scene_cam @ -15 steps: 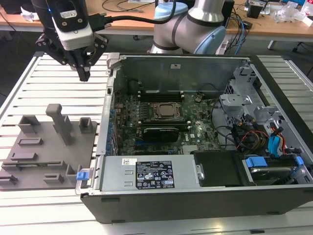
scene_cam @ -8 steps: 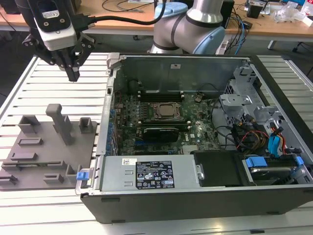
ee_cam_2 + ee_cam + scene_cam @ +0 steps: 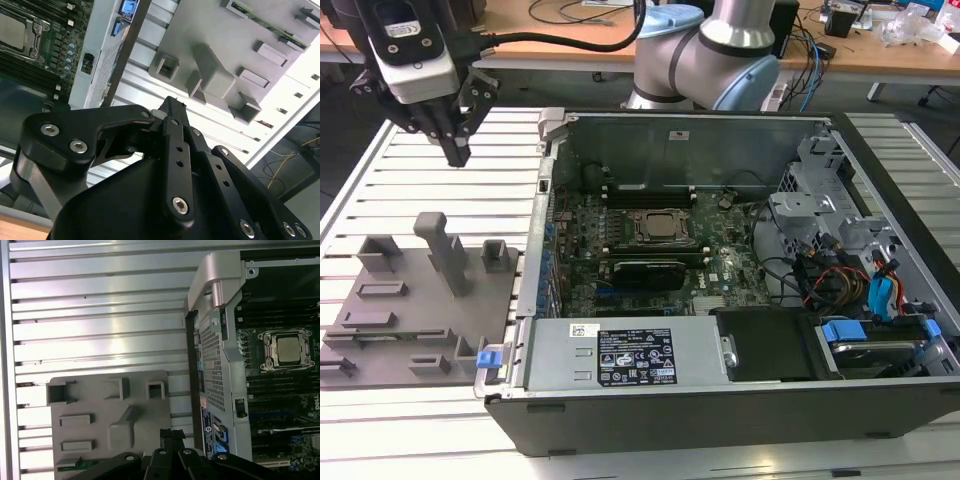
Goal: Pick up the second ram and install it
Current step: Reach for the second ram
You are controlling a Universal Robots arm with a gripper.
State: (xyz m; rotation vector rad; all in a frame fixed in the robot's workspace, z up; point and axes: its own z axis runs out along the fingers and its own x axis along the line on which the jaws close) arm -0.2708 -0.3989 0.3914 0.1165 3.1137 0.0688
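Note:
The second ram is a slim green stick (image 3: 77,463) lying in a slot near the edge of a grey fixture plate (image 3: 100,400); in the second wrist view the ram (image 3: 262,21) sits at the plate's (image 3: 220,40) far side. My gripper (image 3: 457,152) hangs above the slatted table beyond the fixture plate (image 3: 405,310), at the exterior view's upper left. Its fingers (image 3: 172,107) are pressed together with nothing between them, and the gripper (image 3: 171,432) is well apart from the ram.
An open computer case (image 3: 550,120) lies at the exterior view's right of the plate, with a CPU socket (image 3: 660,226), black memory slots (image 3: 650,192) and a black-shrouded card (image 3: 645,272) inside. Grey posts (image 3: 445,250) stand up from the plate. A desk with cables runs behind.

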